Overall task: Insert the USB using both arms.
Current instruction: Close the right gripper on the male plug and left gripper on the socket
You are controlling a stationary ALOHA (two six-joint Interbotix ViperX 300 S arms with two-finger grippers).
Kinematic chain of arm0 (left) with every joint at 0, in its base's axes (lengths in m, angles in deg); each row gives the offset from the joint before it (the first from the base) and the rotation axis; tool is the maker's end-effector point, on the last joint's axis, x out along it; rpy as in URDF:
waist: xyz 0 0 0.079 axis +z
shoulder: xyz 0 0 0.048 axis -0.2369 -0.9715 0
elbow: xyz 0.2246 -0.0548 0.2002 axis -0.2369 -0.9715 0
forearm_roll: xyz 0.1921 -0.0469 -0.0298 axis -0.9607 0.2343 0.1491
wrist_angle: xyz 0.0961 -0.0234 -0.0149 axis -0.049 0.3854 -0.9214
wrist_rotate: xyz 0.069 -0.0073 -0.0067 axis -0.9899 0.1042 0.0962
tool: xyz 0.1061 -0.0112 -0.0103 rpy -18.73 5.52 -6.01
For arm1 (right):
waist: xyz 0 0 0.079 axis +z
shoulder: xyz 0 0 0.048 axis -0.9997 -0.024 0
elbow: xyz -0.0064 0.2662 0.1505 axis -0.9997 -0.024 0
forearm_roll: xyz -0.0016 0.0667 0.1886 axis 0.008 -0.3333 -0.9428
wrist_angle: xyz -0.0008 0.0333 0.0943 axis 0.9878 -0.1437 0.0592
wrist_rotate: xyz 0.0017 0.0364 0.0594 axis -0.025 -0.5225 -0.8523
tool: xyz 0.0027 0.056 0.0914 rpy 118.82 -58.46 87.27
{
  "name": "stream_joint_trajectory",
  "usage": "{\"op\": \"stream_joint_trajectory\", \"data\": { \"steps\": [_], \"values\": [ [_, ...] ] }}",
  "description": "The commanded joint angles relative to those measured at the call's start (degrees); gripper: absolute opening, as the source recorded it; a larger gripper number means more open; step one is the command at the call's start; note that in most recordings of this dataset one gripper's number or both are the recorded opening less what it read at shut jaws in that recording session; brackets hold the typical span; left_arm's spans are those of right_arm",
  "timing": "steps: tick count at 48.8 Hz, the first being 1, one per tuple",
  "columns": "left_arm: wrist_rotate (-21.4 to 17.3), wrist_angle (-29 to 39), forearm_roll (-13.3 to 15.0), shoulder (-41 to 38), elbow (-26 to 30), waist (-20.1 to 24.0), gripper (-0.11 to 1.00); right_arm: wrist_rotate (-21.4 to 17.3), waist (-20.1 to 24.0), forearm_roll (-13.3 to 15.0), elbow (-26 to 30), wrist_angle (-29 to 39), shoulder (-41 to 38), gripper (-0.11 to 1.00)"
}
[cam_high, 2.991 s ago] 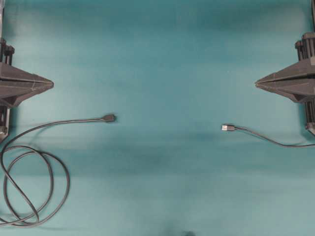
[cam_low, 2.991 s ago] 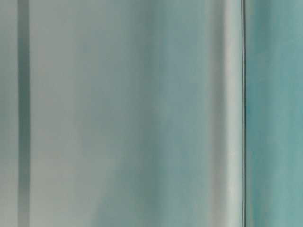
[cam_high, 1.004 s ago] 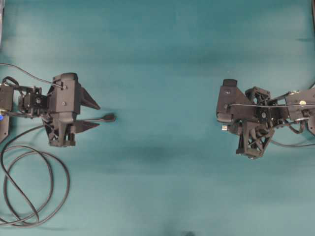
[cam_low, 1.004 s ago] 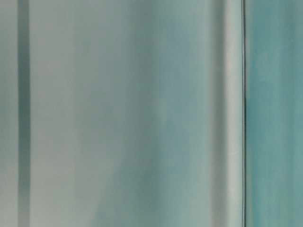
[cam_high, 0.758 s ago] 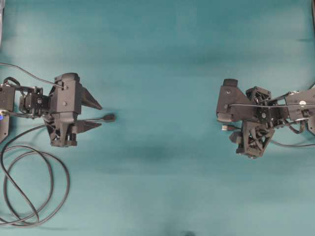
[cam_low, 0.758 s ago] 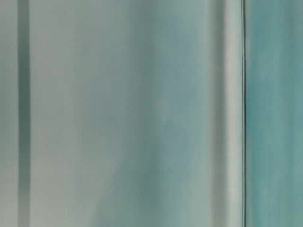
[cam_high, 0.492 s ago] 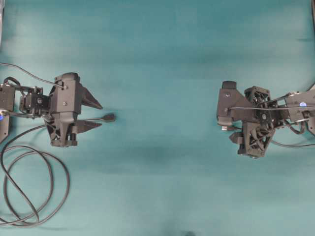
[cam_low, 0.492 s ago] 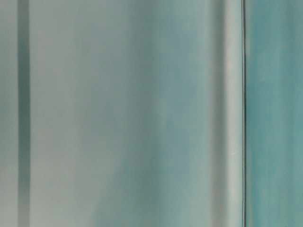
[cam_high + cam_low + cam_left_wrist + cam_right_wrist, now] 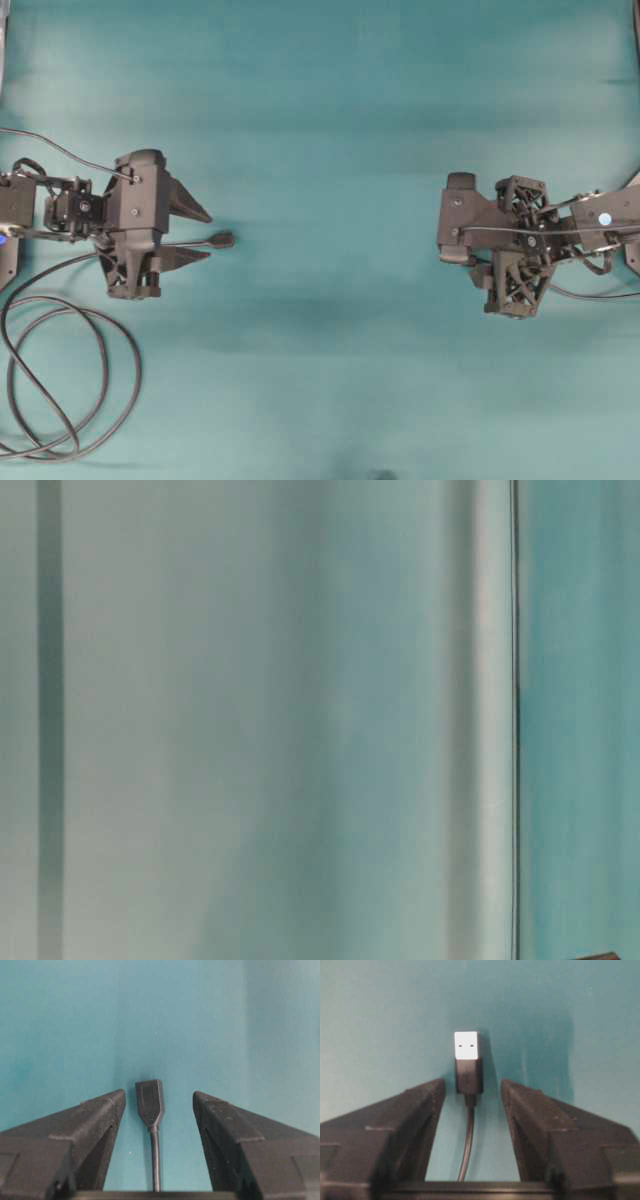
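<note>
The USB (image 9: 467,1062), a dark plug with a silvery tip, lies flat on the teal table between the fingers of my right gripper (image 9: 472,1084). That gripper is open, with a gap on each side of the plug. In the overhead view the right wrist camera (image 9: 458,222) hides the USB. My left gripper (image 9: 208,236) is open and straddles the long cable just behind its all-dark socket end (image 9: 222,240). In the left wrist view the socket end (image 9: 150,1101) sits between the open fingertips of the left gripper (image 9: 159,1094), touching neither.
The long cable lies in loose loops (image 9: 70,380) at the front left. The USB's thin cable (image 9: 590,295) runs off the right edge. The table-level view is a blur of pale teal bands.
The right arm has shifted slightly, and its wrist camera now covers the USB tip that showed in the overhead view before. The left gripper edged a little toward the socket end.
</note>
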Motion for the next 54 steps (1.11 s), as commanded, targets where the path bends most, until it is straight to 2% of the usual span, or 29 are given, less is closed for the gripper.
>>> {"op": "stream_joint_trajectory", "data": {
  "steps": [1, 25, 32, 38, 54],
  "values": [
    [-0.4, -0.6, -0.1, -0.2, 1.5, -0.2, 0.74, -0.1, 0.1, 0.1, 1.0, -0.6, -0.3, 0.53],
    [-0.5, -0.4, 0.0, -0.5, 1.2, -0.3, 0.74, 0.0, 0.1, 1.8, 1.2, -0.9, -0.7, 0.37],
    [-0.5, -0.4, -0.1, -0.5, 1.1, -0.2, 0.74, 0.1, 0.1, 1.8, 1.1, -1.3, -0.7, 0.31],
    [-0.6, -0.2, -0.1, -0.5, 1.1, -0.3, 0.74, 0.5, 0.2, 1.8, 1.0, -2.2, -0.7, 0.20],
    [-0.6, 0.7, -0.1, -1.1, 0.6, -0.4, 0.73, 1.1, 0.7, 1.8, 0.7, -2.4, -0.7, 0.20]
  ]
}}
